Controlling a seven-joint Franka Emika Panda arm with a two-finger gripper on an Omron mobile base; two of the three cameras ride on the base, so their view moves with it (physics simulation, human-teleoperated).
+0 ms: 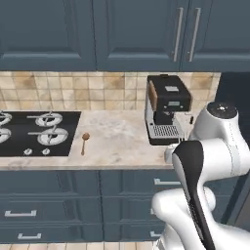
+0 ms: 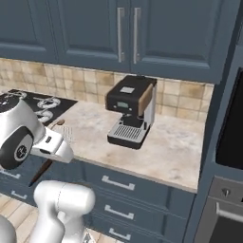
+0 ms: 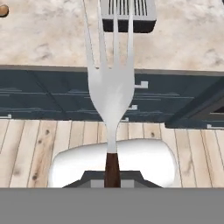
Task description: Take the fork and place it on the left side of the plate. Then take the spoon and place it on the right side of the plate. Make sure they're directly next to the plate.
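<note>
Left base view: we see the spoon [image 1: 85, 142] flat on the counter [image 1: 117, 139], just right of the cooktop [image 1: 34, 133]. Its long axis runs front to back, round bowl toward the tiled wall, handle toward the counter's front edge. A wide bare stretch of counter lies between the spoon and the coffee machine [image 1: 166, 108] at the right. The arm [image 1: 205, 166] stands in front of the counter's right part.

Right base view: the fork [image 2: 53, 150] is off the counter, out past its front edge and above the drawer fronts. It tilts, with the dark handle low toward the floor and the pale tines up toward the counter. The tool itself is hidden behind the arm's wrist here. The counter right of the coffee machine is bare up to the tall oven unit [image 2: 228, 142]. We can read no writing on the machine.

Hand view: the tool is clamped nearly closed on the fork's handle, tines pointing straight away toward the counter edge and the machine's drip grille [image 3: 127, 11]. Wooden floor [image 3: 26, 153] lies below.
</note>
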